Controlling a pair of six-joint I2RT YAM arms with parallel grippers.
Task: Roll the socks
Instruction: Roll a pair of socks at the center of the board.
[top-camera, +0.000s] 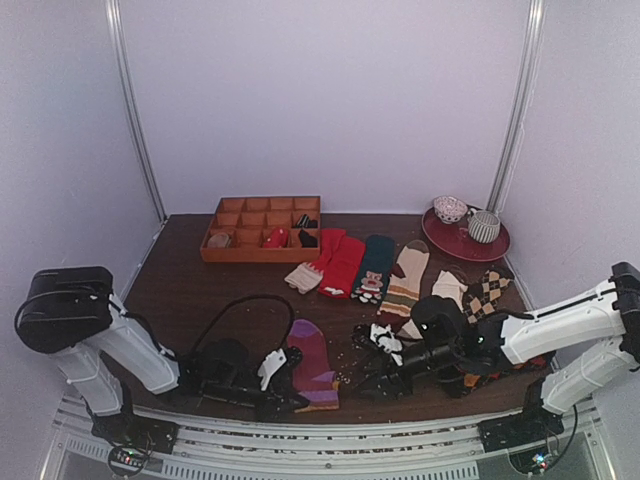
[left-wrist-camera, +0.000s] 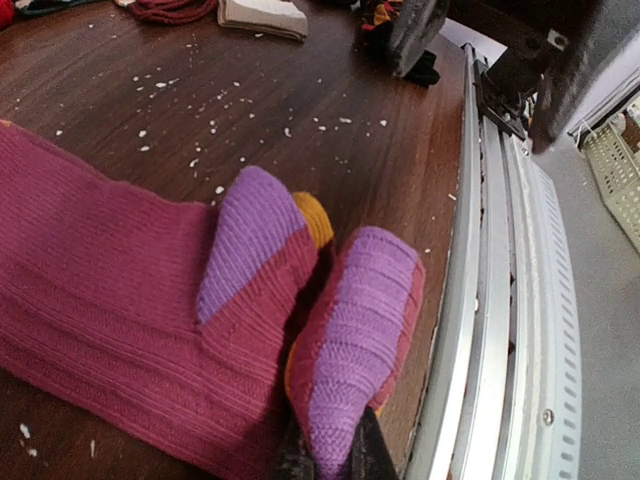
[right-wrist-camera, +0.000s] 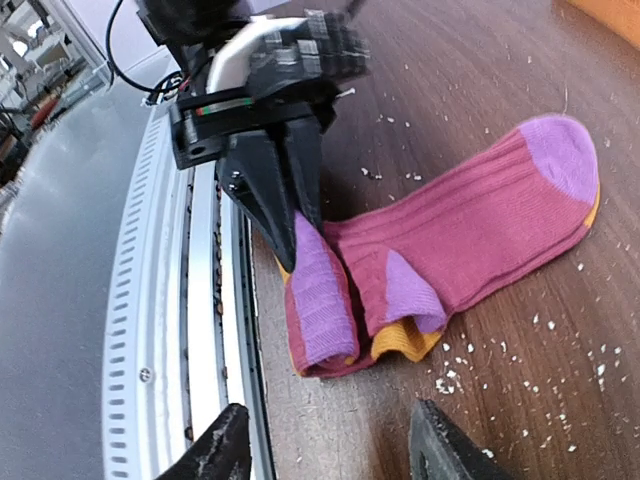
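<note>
A long purple-magenta sock (top-camera: 312, 372) lies flat near the table's front edge, toe pointing away. Its near end is folded over, showing purple panels and an orange-yellow lining (right-wrist-camera: 405, 340). My left gripper (left-wrist-camera: 330, 462) is shut on that folded end (left-wrist-camera: 355, 330), pinching it beside the rail; the right wrist view shows its black fingers (right-wrist-camera: 290, 195) clamped on the fabric. My right gripper (right-wrist-camera: 330, 455) is open just short of the fold, a finger on either side, touching nothing. From above it (top-camera: 378, 385) sits right of the sock. A brown-and-beige striped sock (top-camera: 408, 278) lies farther back.
A metal rail (left-wrist-camera: 500, 300) runs along the table's near edge, close to the fold. Behind are an orange compartment tray (top-camera: 262, 228), red socks (top-camera: 340, 262), a dark green sock (top-camera: 375, 268), an argyle sock (top-camera: 487, 290) and a red plate (top-camera: 455, 243) with cups. White crumbs dot the wood.
</note>
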